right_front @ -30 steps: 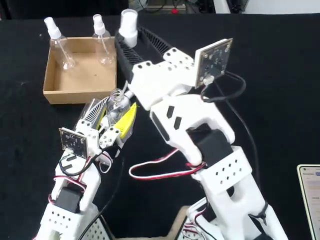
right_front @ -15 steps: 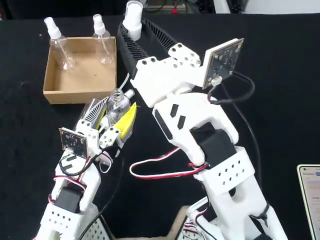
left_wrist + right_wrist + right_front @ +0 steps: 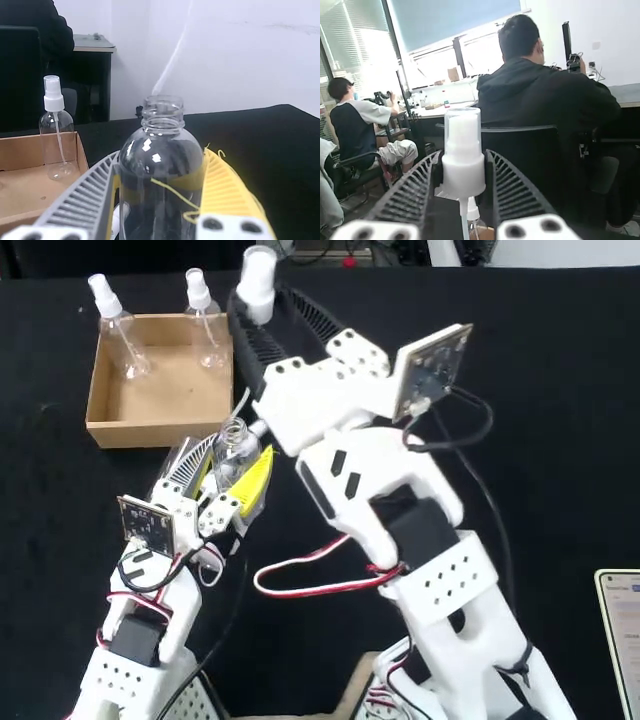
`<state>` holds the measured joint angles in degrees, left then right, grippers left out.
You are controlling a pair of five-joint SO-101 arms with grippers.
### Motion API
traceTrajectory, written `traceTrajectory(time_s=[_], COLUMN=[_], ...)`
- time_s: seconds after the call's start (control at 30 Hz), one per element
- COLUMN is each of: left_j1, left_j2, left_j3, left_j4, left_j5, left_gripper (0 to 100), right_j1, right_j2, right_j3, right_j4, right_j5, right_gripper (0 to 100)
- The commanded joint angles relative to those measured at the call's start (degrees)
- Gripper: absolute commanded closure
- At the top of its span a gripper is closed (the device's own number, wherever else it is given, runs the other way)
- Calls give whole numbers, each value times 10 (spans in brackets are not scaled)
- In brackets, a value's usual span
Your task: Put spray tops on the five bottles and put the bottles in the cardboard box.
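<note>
Over on the left, the cardboard box [image 3: 150,433] is sitting with one capped bottle [image 3: 122,340] and a second capped bottle [image 3: 206,328] standing in it, so I'm guessing bottle three is getting its top now. The left gripper [image 3: 235,453] is clamping the open bottle [image 3: 161,165] around its body, holding it upright just in front of the box. The right gripper [image 3: 264,308] is pinching the spray top [image 3: 462,135] snugly between both fingers, above the bottle, with the dip tube [image 3: 171,55] hanging toward the neck. Next it's probably feeding the tube in, lowering straight and seating the top.
</note>
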<state>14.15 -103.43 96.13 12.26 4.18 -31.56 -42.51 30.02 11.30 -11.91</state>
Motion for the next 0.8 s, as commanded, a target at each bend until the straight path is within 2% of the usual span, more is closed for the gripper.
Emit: traceTrajectory(time_s=[0.0,0.53,0.77], left_j1=[7,7,7], left_j2=[-3,-2,-2], left_j3=[13,13,13], left_j4=[2,2,2], left_j5=[2,2,2], left_gripper=[927,927,927], right_j1=[-10,-13,-44], right_j2=[-1,-1,-1], right_j3=[3,-22,-22], right_j4=[-22,105,142], right_j5=[4,4,4], right_gripper=[986,986,984])
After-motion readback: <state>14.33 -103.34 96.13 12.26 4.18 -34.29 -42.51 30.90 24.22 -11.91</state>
